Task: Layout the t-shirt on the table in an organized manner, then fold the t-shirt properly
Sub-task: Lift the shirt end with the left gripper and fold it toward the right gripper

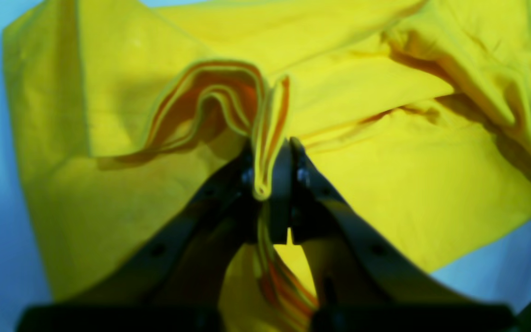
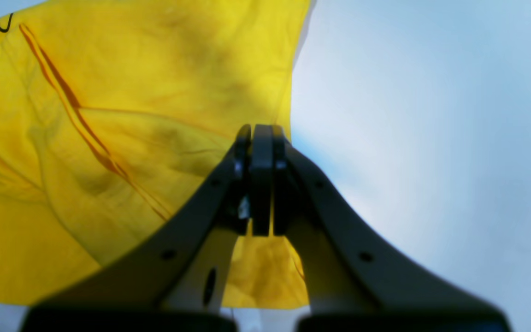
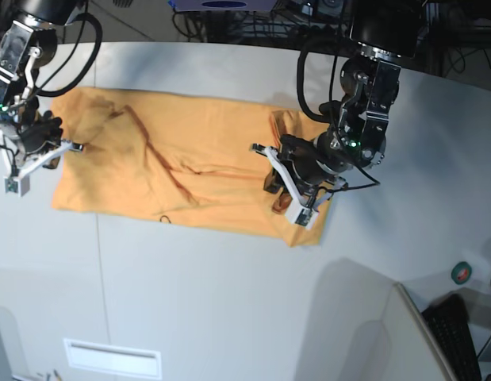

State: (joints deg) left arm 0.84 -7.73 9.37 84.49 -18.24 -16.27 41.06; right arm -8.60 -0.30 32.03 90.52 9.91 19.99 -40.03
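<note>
The t-shirt [image 3: 189, 167] lies spread lengthwise on the table [image 3: 229, 302], orange in the base view and yellow in both wrist views. My left gripper [image 1: 270, 150] is shut on a raised, several-layered fold of the t-shirt [image 1: 385, 184] at its right end [image 3: 278, 197]. My right gripper [image 2: 261, 131] is shut, its fingertips over the t-shirt [image 2: 109, 115] by its left edge [image 3: 70, 148]. No cloth shows between its fingers. A small dark marking [image 2: 2, 23] sits on the cloth. The right end is bunched and wrinkled.
A thin dark seam [image 3: 98, 278] runs down the table. A green roll [image 3: 462, 272], a keyboard [image 3: 459, 329] and a pale panel [image 3: 404, 333] sit at the lower right. Cables [image 3: 229, 16] crowd the back edge. A white slot [image 3: 110, 359] lies near the front.
</note>
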